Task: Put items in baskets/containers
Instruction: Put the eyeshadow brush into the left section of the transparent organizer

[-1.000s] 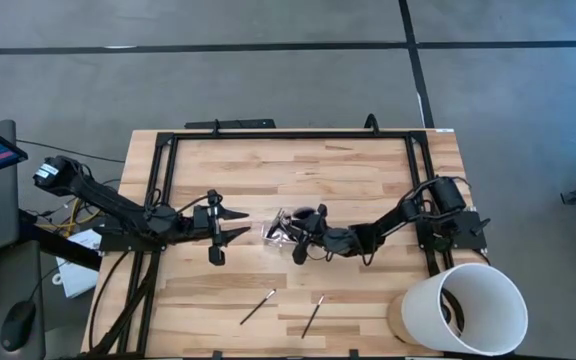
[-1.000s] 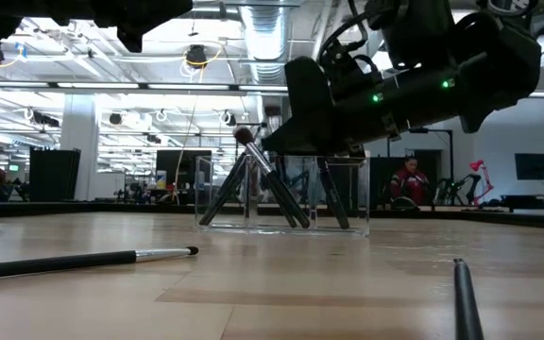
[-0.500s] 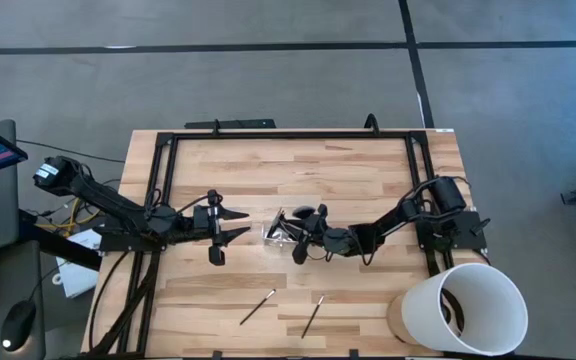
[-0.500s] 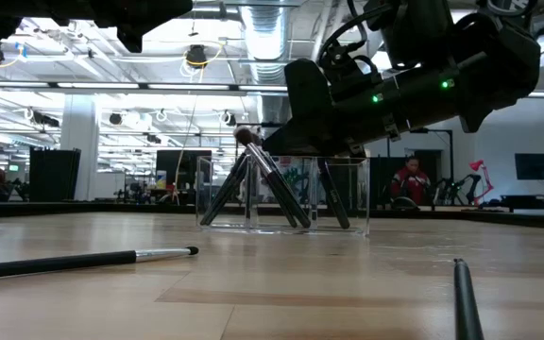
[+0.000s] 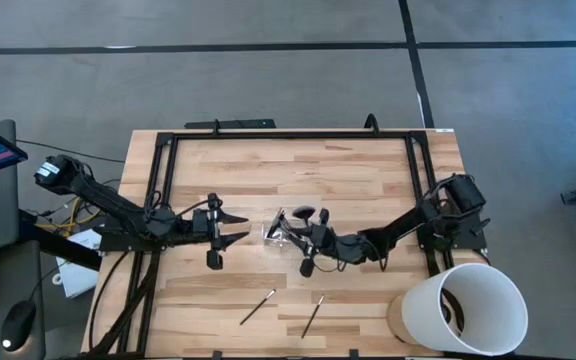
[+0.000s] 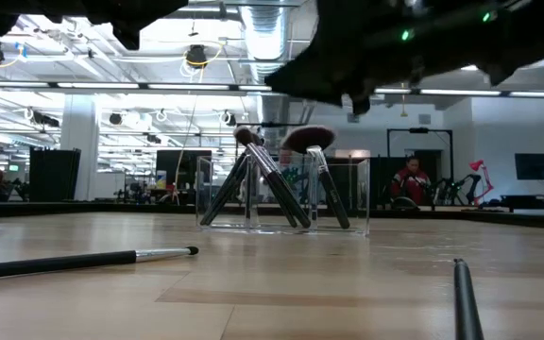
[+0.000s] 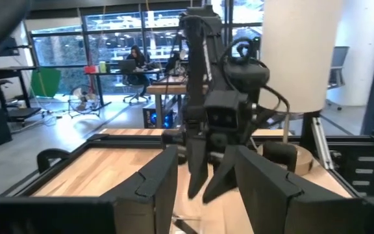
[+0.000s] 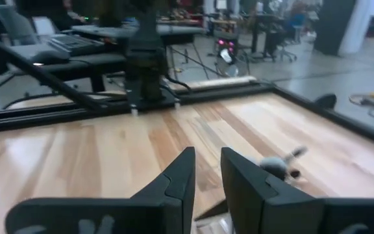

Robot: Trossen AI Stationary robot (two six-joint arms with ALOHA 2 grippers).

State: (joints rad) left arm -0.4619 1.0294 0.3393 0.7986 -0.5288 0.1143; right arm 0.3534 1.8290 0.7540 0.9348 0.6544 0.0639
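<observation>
- Nearest in the low view, a thin dark-handled makeup brush with a silver ferrule (image 6: 83, 261) lies flat on the pale wooden-plank tabletop (image 5: 368, 170); a second dark brush handle (image 6: 465, 297) lies at the near edge. From above both brushes (image 5: 259, 306) (image 5: 313, 314) rest well apart from either claw, on the front planks.
- The small clear plastic rectangular tray (image 6: 281, 194) stands mid-tabletop, between the two claws and just beside the right claw (image 5: 301, 240). It holds several dark brushes leaning crossed against its walls, heads poking above the rim; one has a rounded fluffy head (image 6: 308, 139), another a small brownish tip (image 6: 244, 136).
- The right claw hangs just above and beside the tray (image 5: 280, 228), its fingers (image 8: 177, 179) set narrowly apart, with nothing seen between them.
- The left claw (image 5: 234, 226) waits on the tray's other side, near but not touching, its fingers partly open and empty.
- A large white cylindrical bucket (image 5: 460, 305) stands at the tabletop's front corner, well in front and to the right of the right claw, beside that arm's base.
- No readable writing shows.
</observation>
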